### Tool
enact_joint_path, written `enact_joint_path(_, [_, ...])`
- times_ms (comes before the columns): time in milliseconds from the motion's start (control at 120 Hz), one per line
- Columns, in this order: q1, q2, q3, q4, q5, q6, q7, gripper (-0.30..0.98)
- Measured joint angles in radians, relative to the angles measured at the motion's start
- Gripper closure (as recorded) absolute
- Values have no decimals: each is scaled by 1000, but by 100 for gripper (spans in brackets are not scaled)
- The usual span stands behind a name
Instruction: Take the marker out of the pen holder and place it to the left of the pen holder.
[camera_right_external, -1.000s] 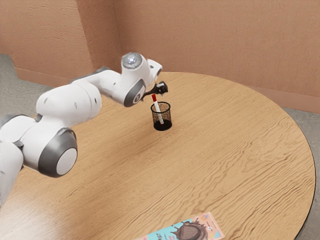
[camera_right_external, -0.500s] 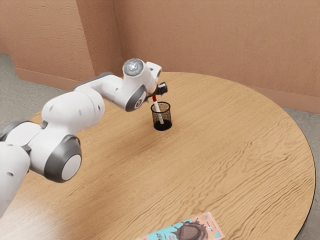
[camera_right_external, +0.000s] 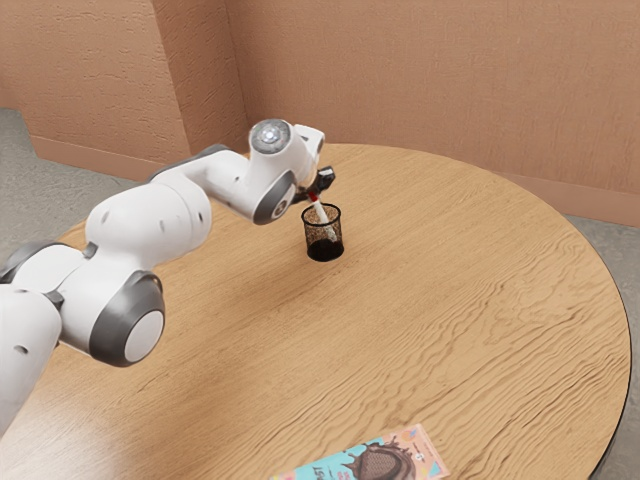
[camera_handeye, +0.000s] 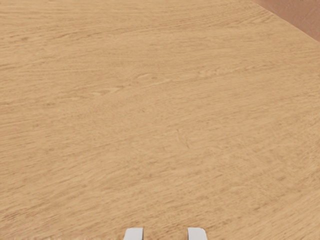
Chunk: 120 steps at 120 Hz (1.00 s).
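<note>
Your gripper (camera_right_external: 319, 188) sits at the top of the tilted marker (camera_right_external: 321, 212), likely to draw it from the pen holder (camera_right_external: 325, 254); I cannot tell whether it's clenched.

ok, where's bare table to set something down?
Bare: the table between pen holder and printed packet, and from the holder to the rim at the exterior view's right. Crowded: the holder's mouth, where marker and hand crowd together.
</note>
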Motion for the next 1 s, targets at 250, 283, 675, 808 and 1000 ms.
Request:
enact_joint_path(250, [-34,-101,6,-8,99,-85,-30,75])
enact_joint_path(283, [-35,-127,6,-11,117,-114,-32,75])
enact_joint_path(675, [78,-397,37,-30,131,-884,8,75])
enact_joint_path(808, [198,-404,40,-58,10,-1104,73,75])
enact_joint_path(1000, [237,-296,38,-84,-16,-1243,162,75])
